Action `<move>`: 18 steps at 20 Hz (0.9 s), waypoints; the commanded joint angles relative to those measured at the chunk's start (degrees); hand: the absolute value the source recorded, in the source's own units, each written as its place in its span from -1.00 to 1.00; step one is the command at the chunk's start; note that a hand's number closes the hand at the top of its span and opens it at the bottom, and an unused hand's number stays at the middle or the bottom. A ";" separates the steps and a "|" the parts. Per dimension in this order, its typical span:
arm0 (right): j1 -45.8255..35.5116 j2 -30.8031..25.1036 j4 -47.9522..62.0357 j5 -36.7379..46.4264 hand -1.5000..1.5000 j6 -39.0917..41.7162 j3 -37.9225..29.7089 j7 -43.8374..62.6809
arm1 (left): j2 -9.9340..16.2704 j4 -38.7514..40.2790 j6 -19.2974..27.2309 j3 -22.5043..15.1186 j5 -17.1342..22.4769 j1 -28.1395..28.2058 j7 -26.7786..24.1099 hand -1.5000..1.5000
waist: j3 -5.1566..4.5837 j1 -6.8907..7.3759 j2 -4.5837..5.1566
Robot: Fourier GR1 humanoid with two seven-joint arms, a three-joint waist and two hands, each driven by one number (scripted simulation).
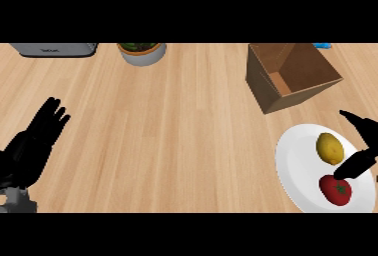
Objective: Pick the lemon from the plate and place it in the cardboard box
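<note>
A yellow lemon lies on the white plate at the right, with a red tomato just below it. My right hand comes in from the right edge over the plate; it is open, with its thumb reaching down-left between lemon and tomato and a finger stretched above the lemon. Nothing is held. The open cardboard box stands behind the plate, tilted. My left hand rests open at the left edge, fingers up.
A grey pot with a green plant stands at the back centre. A grey toaster sits at the back left. A small blue thing shows behind the box. Bare wooden counter spans the middle.
</note>
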 commanded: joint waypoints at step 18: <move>-1.00 7.13 8.63 9.21 -1.00 -4.14 -1.12 -4.47 | -1.92 -5.97 -1.62 2.00 -0.97 1.31 4.70 0.00 | 0.00 0.07 -0.05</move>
